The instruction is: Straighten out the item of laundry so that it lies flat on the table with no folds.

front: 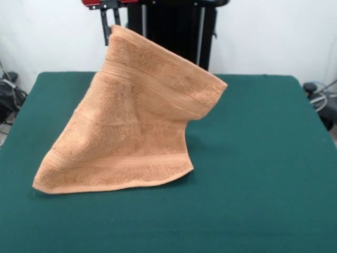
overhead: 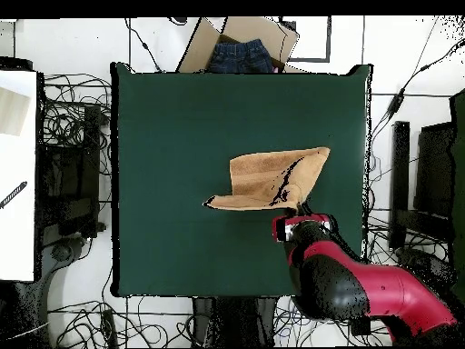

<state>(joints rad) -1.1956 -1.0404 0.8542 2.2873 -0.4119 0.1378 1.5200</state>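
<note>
The claw [front: 115, 23] pinches one corner of the tan-orange towel [front: 131, 121] and holds it up off the table [front: 263, 158], a little to the robot's side of the table's middle. From that raised corner the cloth hangs in a slanting sheet; a woven border band runs across its upper part, which ends in a free, drooping corner. The bottom hem, with a second band, rests on the green surface about midway across the table, so the towel is draped and creased, not flat. From overhead, the red and black arm [overhead: 363, 286] reaches in over the robot-side edge, and beyond the opposite edge a cardboard box [overhead: 238, 44] holds blue jeans [overhead: 241, 56].
</note>
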